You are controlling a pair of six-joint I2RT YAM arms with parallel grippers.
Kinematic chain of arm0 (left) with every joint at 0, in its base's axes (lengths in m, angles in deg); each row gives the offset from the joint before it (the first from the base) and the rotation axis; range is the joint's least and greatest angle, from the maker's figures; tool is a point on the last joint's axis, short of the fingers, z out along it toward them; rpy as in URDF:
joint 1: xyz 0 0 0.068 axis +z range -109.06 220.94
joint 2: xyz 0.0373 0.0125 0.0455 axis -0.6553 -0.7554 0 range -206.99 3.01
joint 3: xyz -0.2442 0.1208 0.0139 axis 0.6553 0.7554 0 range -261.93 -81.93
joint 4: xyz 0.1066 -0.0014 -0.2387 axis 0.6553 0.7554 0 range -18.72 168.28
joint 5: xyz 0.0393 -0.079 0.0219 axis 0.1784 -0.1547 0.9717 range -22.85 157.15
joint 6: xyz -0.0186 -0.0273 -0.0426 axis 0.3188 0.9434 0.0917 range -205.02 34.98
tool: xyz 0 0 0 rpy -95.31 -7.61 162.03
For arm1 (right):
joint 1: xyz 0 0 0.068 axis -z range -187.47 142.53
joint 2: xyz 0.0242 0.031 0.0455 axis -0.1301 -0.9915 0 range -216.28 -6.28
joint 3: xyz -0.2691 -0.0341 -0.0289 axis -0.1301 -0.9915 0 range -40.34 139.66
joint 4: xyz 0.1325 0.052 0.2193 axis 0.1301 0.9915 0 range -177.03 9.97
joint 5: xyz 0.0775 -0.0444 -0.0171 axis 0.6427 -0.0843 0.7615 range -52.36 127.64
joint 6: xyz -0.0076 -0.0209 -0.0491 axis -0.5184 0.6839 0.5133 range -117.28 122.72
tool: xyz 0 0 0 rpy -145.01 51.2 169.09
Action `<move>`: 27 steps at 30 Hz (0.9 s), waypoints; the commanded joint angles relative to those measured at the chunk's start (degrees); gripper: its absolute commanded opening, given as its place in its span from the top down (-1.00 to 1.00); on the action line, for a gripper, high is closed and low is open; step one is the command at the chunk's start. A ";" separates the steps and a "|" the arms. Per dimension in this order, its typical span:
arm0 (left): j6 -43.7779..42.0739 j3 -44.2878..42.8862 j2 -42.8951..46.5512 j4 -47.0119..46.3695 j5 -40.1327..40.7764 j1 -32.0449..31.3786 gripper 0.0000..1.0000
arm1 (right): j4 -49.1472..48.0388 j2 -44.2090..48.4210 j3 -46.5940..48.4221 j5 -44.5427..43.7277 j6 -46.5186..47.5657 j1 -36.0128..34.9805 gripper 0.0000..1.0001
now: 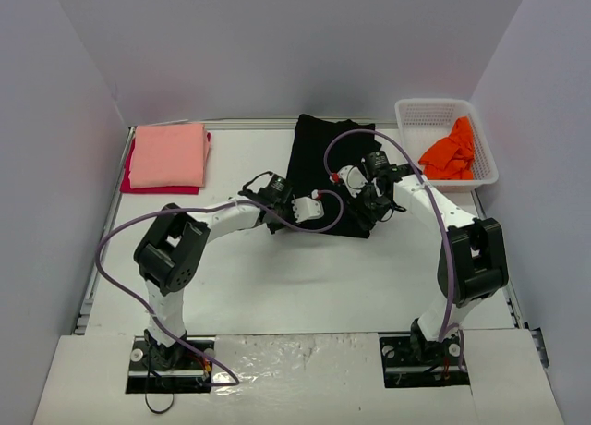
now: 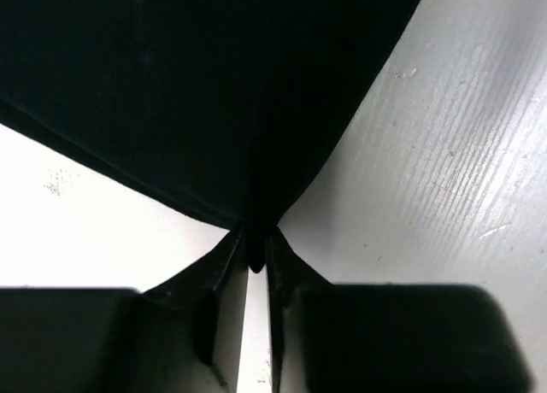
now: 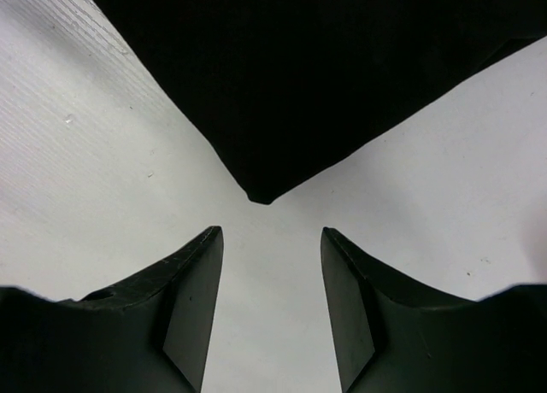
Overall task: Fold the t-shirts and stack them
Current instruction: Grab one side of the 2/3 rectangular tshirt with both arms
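Note:
The large black t-shirt (image 1: 323, 157) lies flat at the middle back of the table. My left gripper (image 1: 280, 222) is at its near left corner. In the left wrist view the left gripper (image 2: 255, 235) is shut on that corner of the black cloth (image 2: 214, 85), with a small tip of fabric pinched between the fingers. My right gripper (image 1: 367, 214) is at the near right corner. In the right wrist view the right gripper (image 3: 271, 231) is open, and the shirt's corner (image 3: 261, 196) lies just ahead of the fingertips, untouched. A folded salmon-pink shirt (image 1: 168, 154) lies on a red one (image 1: 129, 180) at the back left.
A white mesh basket (image 1: 406, 106) stands at the back right with a crumpled bright orange shirt (image 1: 451, 152) in it. Grey walls close in the table at the back and on both sides. Purple cables loop over both arms.

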 commanded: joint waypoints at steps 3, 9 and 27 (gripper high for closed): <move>0.04 -4.23 -0.76 5.62 -1.35 0.41 0.95 | 1.36 1.22 -1.26 -1.72 -0.63 0.36 0.08; -0.58 -4.50 -0.24 8.80 -6.00 1.20 0.95 | 1.89 2.80 -1.79 -3.30 -1.24 0.71 0.08; -0.14 -13.55 -1.73 24.36 -22.71 7.70 0.95 | 3.56 21.87 -8.37 6.17 1.74 3.52 0.20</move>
